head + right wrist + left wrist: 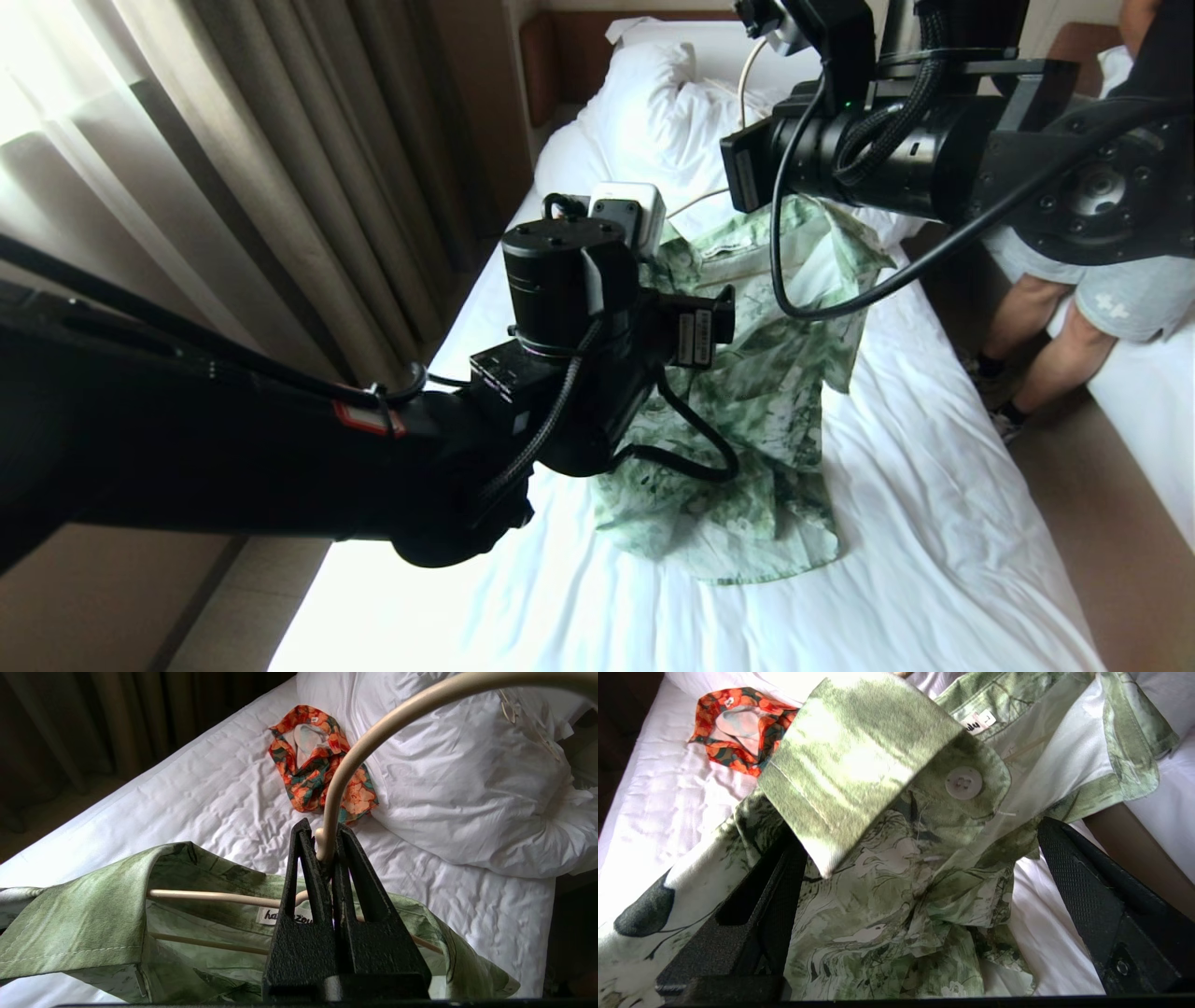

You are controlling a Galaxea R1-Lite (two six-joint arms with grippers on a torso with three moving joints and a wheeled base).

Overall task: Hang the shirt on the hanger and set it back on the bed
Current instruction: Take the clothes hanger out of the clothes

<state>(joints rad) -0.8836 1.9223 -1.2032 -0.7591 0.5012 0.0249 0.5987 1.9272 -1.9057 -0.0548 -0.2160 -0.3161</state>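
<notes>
Your single bed with its wrinkled white sheet (934, 523) carries everything here, and the green-and-white floral short-sleeved shirt (756, 411) runs down its middle — lower half flat on the sheet, collar end lifted toward the far pillows. Your right claw (327, 851) is clamped narrow on the neck of the thin cream-white wire hanger (355, 751), just below the hook, with the hanger's bars already inside the collar. Your left claw (920, 891) stands wide, holding nothing, astride the buttoned front below the collar.

The main risk, as I judge it: only one shoulder seems seated, so a lift now could let the shirt slide off the bar and bunch on the bed. The right claw's hold on thin wire could also let the hanger swivel. If the left claw closes here, it may pinch both front layers together.

No containers are in view — the small orange-and-dark-green patterned garment (322, 760) simply lies on the sheet by the white pillow (467, 793), far from the shirt's hem.
</notes>
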